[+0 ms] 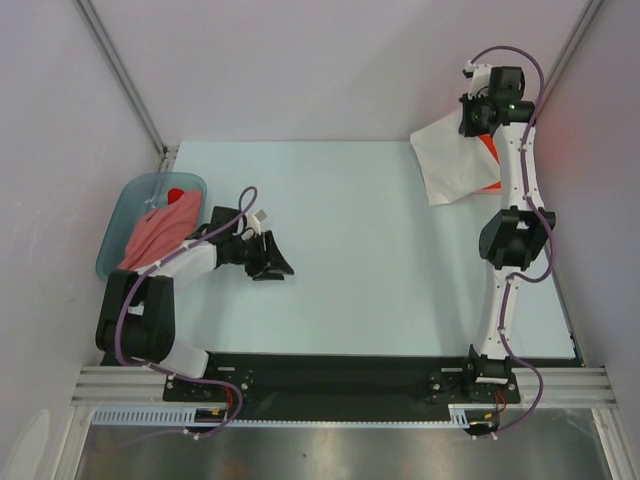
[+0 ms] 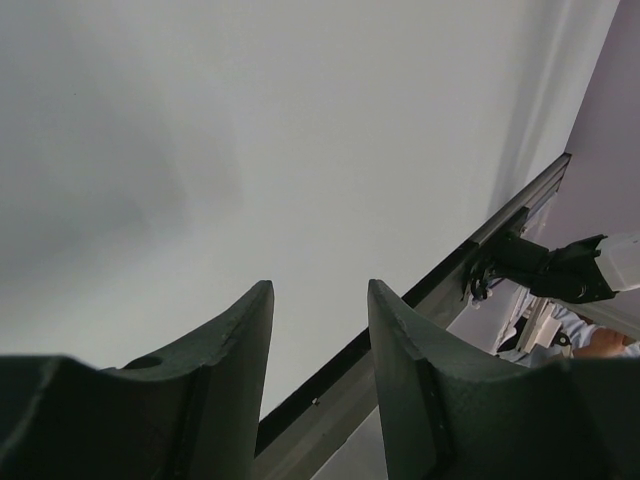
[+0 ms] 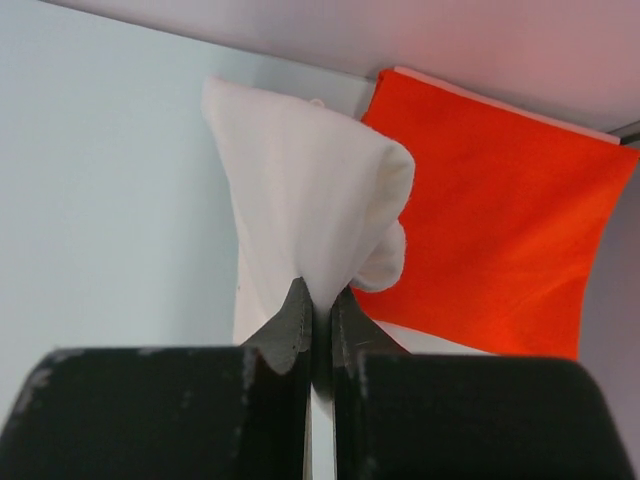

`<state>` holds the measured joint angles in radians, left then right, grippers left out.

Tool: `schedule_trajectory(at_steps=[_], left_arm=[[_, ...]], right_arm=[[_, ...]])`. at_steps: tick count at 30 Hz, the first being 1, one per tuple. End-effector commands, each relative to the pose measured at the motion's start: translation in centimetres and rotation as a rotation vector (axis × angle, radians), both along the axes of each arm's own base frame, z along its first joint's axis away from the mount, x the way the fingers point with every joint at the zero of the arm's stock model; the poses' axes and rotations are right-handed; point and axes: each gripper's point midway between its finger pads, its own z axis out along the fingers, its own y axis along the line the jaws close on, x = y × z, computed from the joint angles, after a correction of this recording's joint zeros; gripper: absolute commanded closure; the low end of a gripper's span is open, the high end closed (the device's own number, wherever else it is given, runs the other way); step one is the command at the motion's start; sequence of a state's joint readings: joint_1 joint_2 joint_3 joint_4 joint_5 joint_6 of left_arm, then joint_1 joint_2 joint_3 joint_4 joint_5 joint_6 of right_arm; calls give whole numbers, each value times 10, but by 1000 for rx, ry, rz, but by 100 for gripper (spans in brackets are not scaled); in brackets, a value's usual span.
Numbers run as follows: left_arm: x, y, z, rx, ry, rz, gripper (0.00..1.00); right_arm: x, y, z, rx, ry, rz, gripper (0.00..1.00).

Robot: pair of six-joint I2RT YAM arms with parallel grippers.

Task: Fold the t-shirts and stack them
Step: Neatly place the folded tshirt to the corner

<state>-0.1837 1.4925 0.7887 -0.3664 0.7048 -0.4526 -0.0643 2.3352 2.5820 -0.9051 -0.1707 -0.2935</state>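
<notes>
Left gripper (image 1: pixel 272 266) sits empty, fingers apart, with the pink tees (image 1: pixel 160 235) heaped in the basin (image 1: pixel 122 212). Far corner, the right gripper (image 3: pixel 315 300) is pinched on a thin fold of the white tee (image 3: pixel 300 190), which lies over the orange tee (image 3: pixel 490 220). I reckon that tiny bite could slip, or drag the orange one askew.

White t-shirt (image 3: pixel 300 190) and orange-red t-shirt (image 3: pixel 490 230) are matt cloth; basin (image 1: pixel 122 208) perhaps plastic.

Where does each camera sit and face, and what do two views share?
Top external: above and behind, looking down on the table; left arm, right arm show.
Left wrist: on the left gripper, facing across the table; its open fingers show.
Right wrist: on the right gripper, facing the pinched white t-shirt, orange-red t-shirt behind; shut fingers show.
Shared: top and right wrist show both shirts.
</notes>
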Motion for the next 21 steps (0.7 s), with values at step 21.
schedule_trajectory(at_steps=[21], left_arm=[[6, -9, 9, -16, -25, -34, 52]], right_arm=[[-1, -28, 131, -49, -345, -20, 100]])
